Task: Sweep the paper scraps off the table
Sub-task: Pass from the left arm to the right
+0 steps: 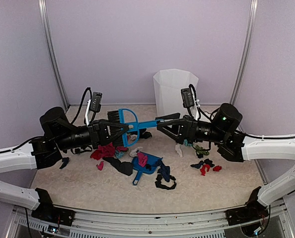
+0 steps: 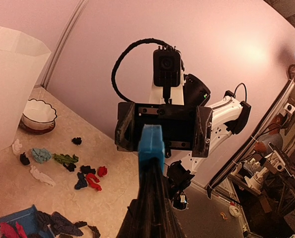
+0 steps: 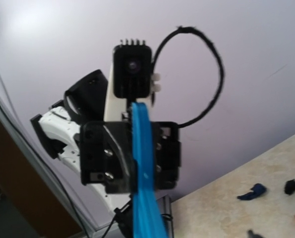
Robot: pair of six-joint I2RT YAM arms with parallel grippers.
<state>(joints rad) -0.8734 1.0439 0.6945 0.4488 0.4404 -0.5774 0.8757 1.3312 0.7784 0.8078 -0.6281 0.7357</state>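
Paper scraps [image 1: 105, 150] litter table [image 1: 70, 184]; left gripper [image 1: 123, 130] clamped on brush [image 1: 146, 124], held aloft; right gripper [image 1: 161, 123] jaws apart around handle tip; likely a handover before sweeping.

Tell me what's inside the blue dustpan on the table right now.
A pink paper scrap lies in the blue dustpan. Anything beneath that scrap is covered and cannot be seen, and the left wrist view cuts off most of the pan.
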